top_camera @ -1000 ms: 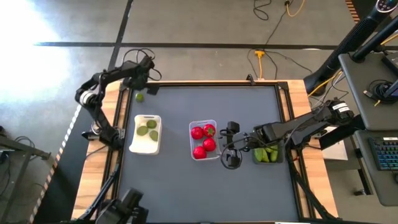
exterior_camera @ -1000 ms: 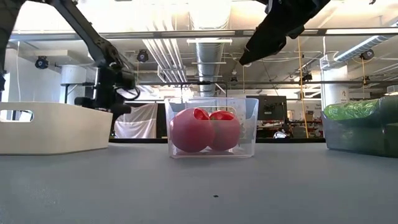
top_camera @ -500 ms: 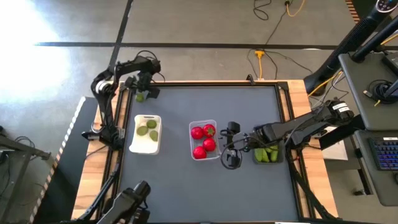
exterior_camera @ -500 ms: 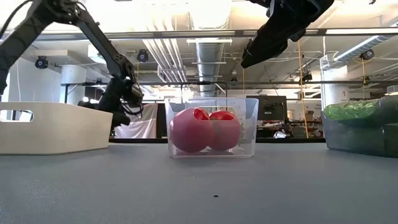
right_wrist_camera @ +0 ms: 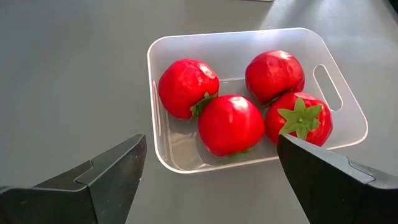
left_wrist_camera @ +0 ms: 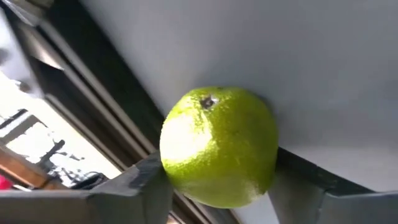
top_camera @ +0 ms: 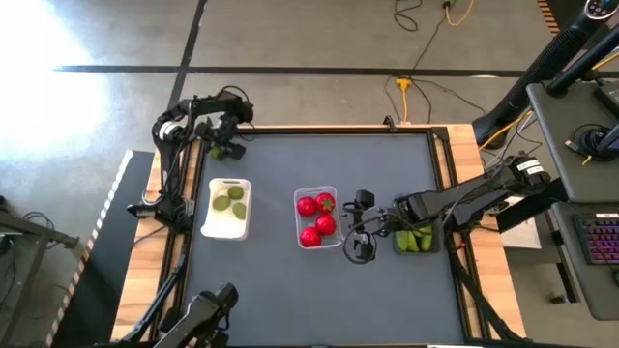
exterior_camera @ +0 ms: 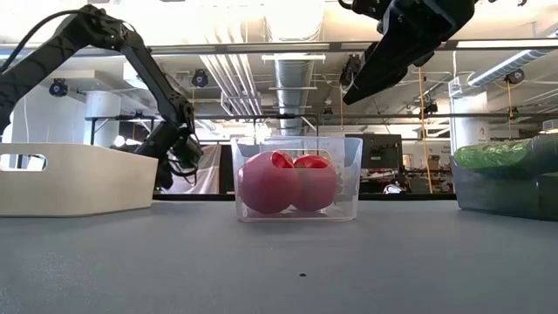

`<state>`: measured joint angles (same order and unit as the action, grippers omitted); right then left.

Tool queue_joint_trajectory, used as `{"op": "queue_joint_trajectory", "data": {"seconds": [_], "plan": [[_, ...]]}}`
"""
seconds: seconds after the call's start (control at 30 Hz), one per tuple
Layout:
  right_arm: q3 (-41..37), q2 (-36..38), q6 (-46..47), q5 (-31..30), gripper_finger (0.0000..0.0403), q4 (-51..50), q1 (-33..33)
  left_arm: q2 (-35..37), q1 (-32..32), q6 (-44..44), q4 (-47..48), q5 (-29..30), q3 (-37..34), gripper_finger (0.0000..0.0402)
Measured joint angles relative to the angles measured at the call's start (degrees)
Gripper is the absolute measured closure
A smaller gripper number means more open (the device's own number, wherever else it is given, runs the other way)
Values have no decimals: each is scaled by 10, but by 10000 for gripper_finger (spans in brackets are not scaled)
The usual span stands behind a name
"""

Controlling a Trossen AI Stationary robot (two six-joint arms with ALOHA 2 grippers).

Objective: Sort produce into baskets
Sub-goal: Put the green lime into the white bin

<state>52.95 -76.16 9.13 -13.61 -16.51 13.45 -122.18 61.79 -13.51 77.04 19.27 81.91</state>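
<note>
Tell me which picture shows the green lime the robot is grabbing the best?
The left wrist view: the lime fills the picture, sitting between the left gripper fingers on the table. The high view shows it only as a small green spot at the table's far left corner. In the low view I cannot make it out; the right wrist view misses it.

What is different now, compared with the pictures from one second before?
The left gripper moved to the lime at the table's far left corner and closed its fingers around it. The right gripper stayed open beside the clear basket, and the white basket and dark basket kept their contents.
</note>
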Motion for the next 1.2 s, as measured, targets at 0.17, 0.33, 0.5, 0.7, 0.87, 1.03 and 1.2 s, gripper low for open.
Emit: {"op": "queue_joint_trajectory", "data": {"seconds": [0.17, 0.33, 0.5, 0.7, 0.87, 1.03, 1.2], "plan": [[0, 0, -2, 0, 48, 0, 0, 19, -8, 15, 2, 13, 0, 249], [0, 0, -8, 0, 48, 0, 0, 67, -58, 22, 21, 13, -15, 264], [0, 0, -15, 0, 48, 3, -1, 142, -151, 26, 61, 12, -45, 254], [0, 0, -16, 0, 48, 6, -1, 253, -293, -10, 89, 12, -85, 254], [0, 0, -15, 0, 48, 11, -1, 338, -417, -89, 91, -50, -139, 255], [0, 0, -13, 0, 48, 24, -1, 375, -504, -152, 87, -125, -221, 255], [0, 0, -12, 0, 48, 42, -1, 369, -532, -175, 55, -143, -299, 255]]}}
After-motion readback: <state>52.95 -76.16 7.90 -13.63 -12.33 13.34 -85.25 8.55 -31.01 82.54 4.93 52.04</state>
